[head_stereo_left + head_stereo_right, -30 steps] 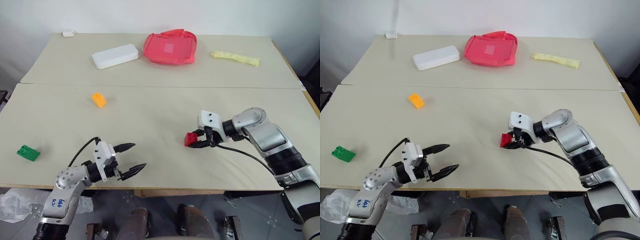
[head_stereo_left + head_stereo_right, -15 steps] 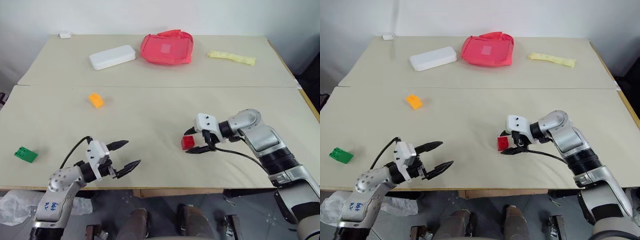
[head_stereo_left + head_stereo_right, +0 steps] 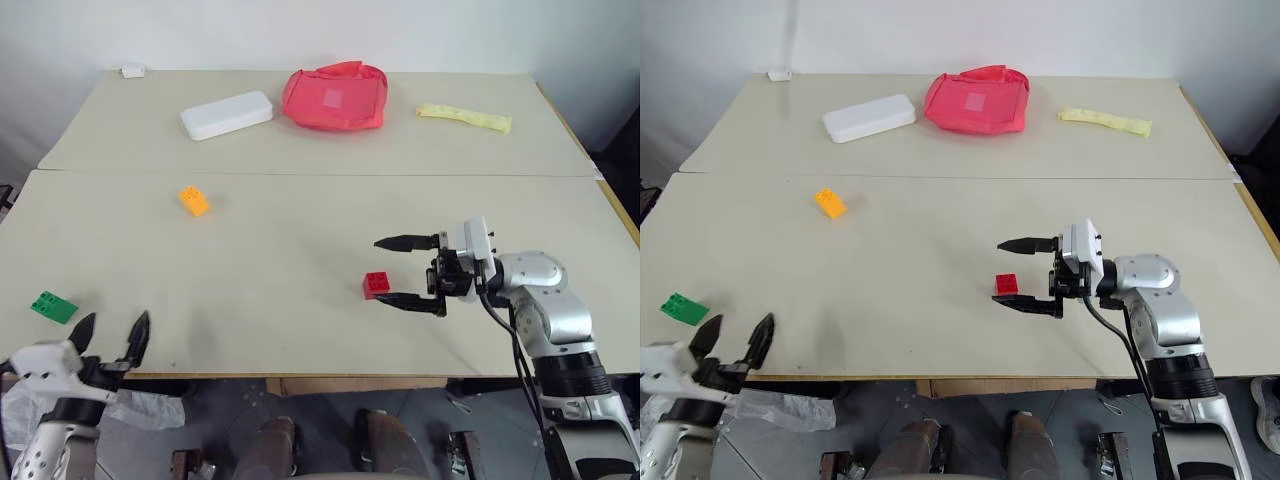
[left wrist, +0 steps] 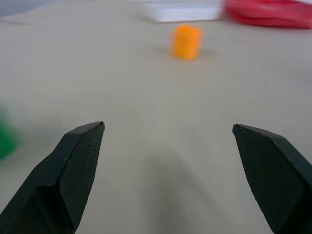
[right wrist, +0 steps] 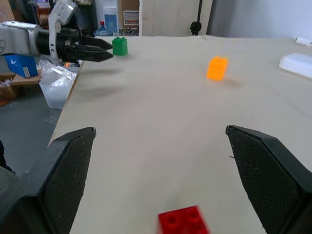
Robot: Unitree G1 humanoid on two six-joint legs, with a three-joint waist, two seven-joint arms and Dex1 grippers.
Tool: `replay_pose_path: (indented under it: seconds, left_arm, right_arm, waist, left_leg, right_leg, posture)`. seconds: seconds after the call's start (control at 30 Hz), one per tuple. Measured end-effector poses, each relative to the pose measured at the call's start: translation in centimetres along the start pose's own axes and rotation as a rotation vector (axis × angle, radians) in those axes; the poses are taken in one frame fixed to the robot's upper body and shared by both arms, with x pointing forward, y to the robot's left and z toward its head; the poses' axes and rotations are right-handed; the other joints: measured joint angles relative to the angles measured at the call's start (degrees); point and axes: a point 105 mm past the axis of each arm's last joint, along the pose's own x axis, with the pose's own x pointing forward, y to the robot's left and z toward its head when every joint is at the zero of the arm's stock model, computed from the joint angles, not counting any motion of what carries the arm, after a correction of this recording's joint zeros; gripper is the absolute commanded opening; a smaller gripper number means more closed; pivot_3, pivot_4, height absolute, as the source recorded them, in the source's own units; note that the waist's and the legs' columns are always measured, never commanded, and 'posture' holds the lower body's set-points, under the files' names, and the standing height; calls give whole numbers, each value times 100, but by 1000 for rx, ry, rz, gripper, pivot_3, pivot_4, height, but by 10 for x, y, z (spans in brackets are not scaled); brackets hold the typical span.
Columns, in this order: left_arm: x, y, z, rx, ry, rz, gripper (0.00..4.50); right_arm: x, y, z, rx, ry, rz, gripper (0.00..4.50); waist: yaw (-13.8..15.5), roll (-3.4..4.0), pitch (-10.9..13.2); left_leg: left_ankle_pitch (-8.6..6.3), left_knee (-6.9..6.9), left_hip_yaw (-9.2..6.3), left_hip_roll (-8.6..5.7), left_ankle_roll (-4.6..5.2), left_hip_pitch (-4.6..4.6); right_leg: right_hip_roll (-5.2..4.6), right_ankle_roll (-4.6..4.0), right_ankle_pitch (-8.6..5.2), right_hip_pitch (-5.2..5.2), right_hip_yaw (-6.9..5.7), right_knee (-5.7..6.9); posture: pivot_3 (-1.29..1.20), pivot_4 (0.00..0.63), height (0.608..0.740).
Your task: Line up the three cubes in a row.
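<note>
Right hand (image 3: 408, 271) (fingers spread) beside studded red brick (image 3: 377, 285)

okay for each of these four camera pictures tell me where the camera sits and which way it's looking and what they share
Left eye view: on the head, looking down over the table; both arms show, right tool open beside the red brick.
Right eye view: same head, same scene, seen from slightly to the side.
Left wrist view: behind the left tool, low over the table, facing the orange brick.
Right wrist view: behind the right tool, facing across the table toward the green brick and left tool.
Shared: the orange brick shows in all four.
</note>
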Motion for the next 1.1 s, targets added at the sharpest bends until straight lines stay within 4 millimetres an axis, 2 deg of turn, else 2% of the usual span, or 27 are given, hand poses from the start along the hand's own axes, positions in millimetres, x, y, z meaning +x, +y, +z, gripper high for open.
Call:
replay_pose_path:
  seconds: [0.1, 0.2, 0.27, 0.37, 0.47, 0.67, 0.8, 0.87, 0.93, 1.03, 1.1]
  left_arm:
    - [-26, 32, -8, -32, -5, 196, 4500]
    - [-58, 60, -29, -38, 51, 359, 4500]
    - [-70, 68, -35, -51, 60, 417, 4500]
    - [-70, 68, -32, -53, 39, 412, 4500]
    - [-59, 67, -25, -54, 8, 376, 4500]
    - [-11, 65, 1, 11, -49, 301, 4500]
    - [11, 40, -1, -25, -33, 342, 4500]
    - [22, 22, -8, -60, -8, 390, 4500]
    - [35, 9, -6, -83, -12, 433, 4500]
    - [47, 16, 11, -113, -62, 604, 4500]
    - [54, 17, 21, -110, -93, 655, 4500]
  right_arm:
    - [16, 15, 6, 10, -124, 40, 4488]
    - [23, 21, 7, -54, -147, 68, 4488]
    - [23, 21, 7, -76, -145, 73, 4488]
    - [25, 21, 8, -81, -147, 70, 4488]
    - [25, 20, 8, -81, -142, 68, 4488]
    - [29, 18, 10, -82, -125, 79, 4488]
    - [27, 21, 8, -79, -99, 112, 4488]
    - [25, 21, 8, -75, -83, 120, 4488]
    - [27, 20, 10, -79, -83, 131, 4488]
    - [29, 22, 12, -78, -80, 142, 4488]
    - [30, 23, 10, -69, -76, 144, 4488]
  waist:
    - [-17, 0, 0]
    - [-40, -2, -1]
    - [9, -18, -7]
    - [73, -30, -15]
    - [64, -30, -15]
    - [39, -29, -15]
    - [39, -30, -16]
    - [55, -32, -16]
    - [59, -35, -18]
    - [53, -36, -19]
    - [52, -36, -19]
  left_leg:
    - [-3, -2, 7, 4, -4, 5]
    - [-5, -3, 10, 3, 0, 7]
    - [-5, -1, 9, 3, 1, 6]
    - [-6, 0, 4, 2, 3, 8]
    - [-8, 0, 3, 4, 2, 8]
    - [-8, -2, 4, 5, -1, 9]
    - [-11, -1, 6, -2, 6, 8]
    - [-11, -1, 6, -3, 6, 5]
    - [-10, 0, 5, 0, 2, 5]
    - [-6, 0, 7, 7, -9, 5]
    - [-5, 0, 9, 7, -10, 5]
  right_leg:
    - [4, -1, 0, -2, 6, 3]
    - [4, -1, -1, -1, 6, 1]
    - [3, -1, -1, 0, 5, 1]
    - [-3, -2, -1, 7, 3, -2]
    - [-2, -4, -2, 5, 3, -1]
    - [1, -7, -4, -1, 3, 11]
    - [-1, -3, -1, 0, 8, 23]
    - [0, -2, -1, 0, 6, 22]
    - [6, -2, -1, -2, 5, 23]
    - [15, -2, -1, -7, 4, 27]
    - [17, -2, -1, -7, 5, 32]
  posture:
    - [0, 150, 740]
    - [0, 150, 740]
    - [0, 150, 740]
    - [0, 150, 740]
    - [0, 150, 740]
    - [0, 150, 740]
    - [0, 150, 740]
    - [0, 150, 740]
    - [0, 150, 740]
    - [0, 150, 740]
    - [0, 150, 740]
